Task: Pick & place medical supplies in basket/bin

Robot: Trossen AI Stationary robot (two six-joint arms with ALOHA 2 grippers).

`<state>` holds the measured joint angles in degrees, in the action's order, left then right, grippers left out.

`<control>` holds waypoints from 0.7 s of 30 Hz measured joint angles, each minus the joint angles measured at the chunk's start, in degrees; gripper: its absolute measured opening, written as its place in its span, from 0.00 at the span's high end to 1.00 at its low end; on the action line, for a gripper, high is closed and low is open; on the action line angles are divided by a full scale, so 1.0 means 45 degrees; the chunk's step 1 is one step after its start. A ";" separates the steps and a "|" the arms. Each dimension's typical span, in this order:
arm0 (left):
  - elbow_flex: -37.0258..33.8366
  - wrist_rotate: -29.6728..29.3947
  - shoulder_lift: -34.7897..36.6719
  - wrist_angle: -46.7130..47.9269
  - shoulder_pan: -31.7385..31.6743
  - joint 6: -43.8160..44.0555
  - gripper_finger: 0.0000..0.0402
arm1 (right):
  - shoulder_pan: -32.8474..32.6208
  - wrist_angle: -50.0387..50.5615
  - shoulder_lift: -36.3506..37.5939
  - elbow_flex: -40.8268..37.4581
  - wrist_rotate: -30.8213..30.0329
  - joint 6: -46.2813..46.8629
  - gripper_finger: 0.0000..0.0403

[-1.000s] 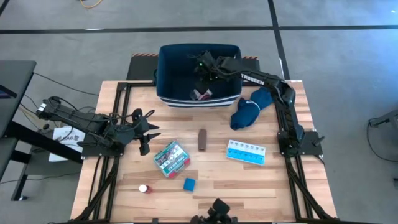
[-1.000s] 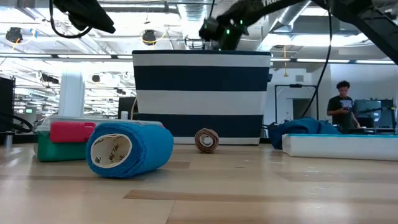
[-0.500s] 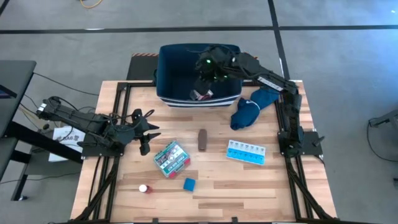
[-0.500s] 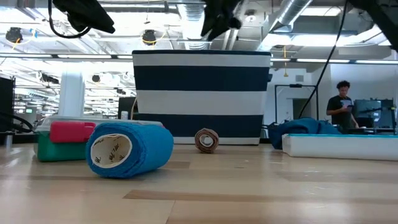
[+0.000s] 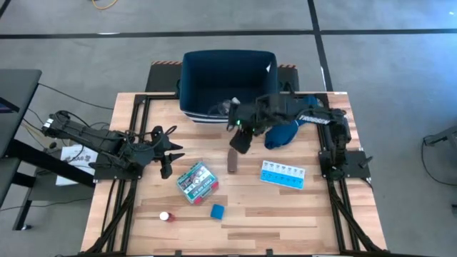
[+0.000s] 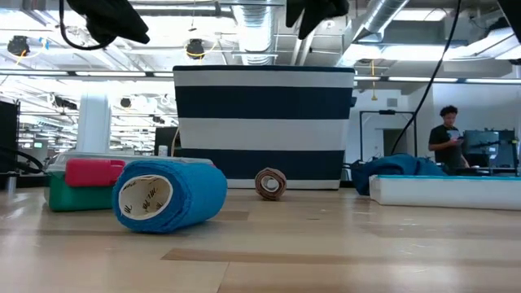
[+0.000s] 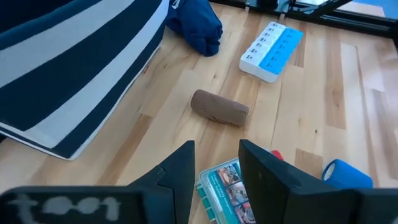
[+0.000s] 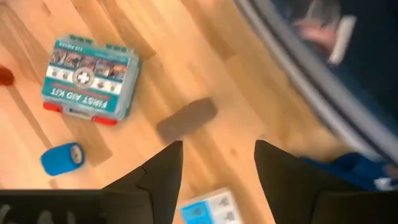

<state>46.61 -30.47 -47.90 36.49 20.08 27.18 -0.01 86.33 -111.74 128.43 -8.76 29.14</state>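
Observation:
The dark navy bin [image 5: 265, 89] stands at the table's far edge, with a pink item and a pale one [image 5: 224, 108] lying inside. My right gripper [image 5: 237, 145] is open and hovers over the table just in front of the bin, above the brown bar [image 5: 232, 160], which shows between its fingers' line in the right wrist view [image 8: 186, 119]. On the wood lie the green-white-red box [image 5: 197, 181], the blue roll [image 5: 217, 211], the red-white bottle [image 5: 165, 215] and the light blue pill organizer [image 5: 282, 174]. My left gripper [image 5: 166, 153] waits open at the table's left.
A soft blue cloth [image 5: 285, 127] lies right of the bin's near corner, close under my right arm. In the low view the blue roll [image 6: 171, 194] and the box [image 6: 81, 183] are nearest, with the bin [image 6: 264, 122] behind. A person [image 6: 448, 134] stands far off.
My right gripper has risen out of the bin and swung toward the table's near edge, coming down over the wood above the brown bar. The things on the table have stayed put.

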 joint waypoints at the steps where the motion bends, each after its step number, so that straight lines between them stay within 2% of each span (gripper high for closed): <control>1: 0.0000 0.0074 0.0000 0.0007 -0.0003 0.0126 0.72 | -0.0145 -0.0124 0.0003 -0.0329 0.0031 0.0319 0.50; 5: 0.0000 0.0500 0.0000 0.0019 0.0004 0.0752 0.72 | -0.0435 -0.0426 -0.0021 -0.1682 0.0093 0.1449 0.46; 9: 0.0000 0.0724 0.0000 0.0015 0.0005 0.1129 0.72 | -0.0578 -0.2578 -0.0027 -0.3696 0.0634 0.2883 0.43; 12: 0.0000 0.0726 0.0000 0.0015 0.0005 0.1199 0.72 | -0.0702 -0.4529 -0.0030 -0.5266 0.1652 0.2975 0.43; 21: 0.0000 0.0716 0.0000 0.0015 0.0005 0.1180 0.72 | -0.0287 -0.7247 -0.0034 -0.7941 0.2068 0.3313 0.44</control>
<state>46.61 -27.24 -47.90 36.56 20.10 32.49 -1.30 53.72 -111.90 92.69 0.54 44.05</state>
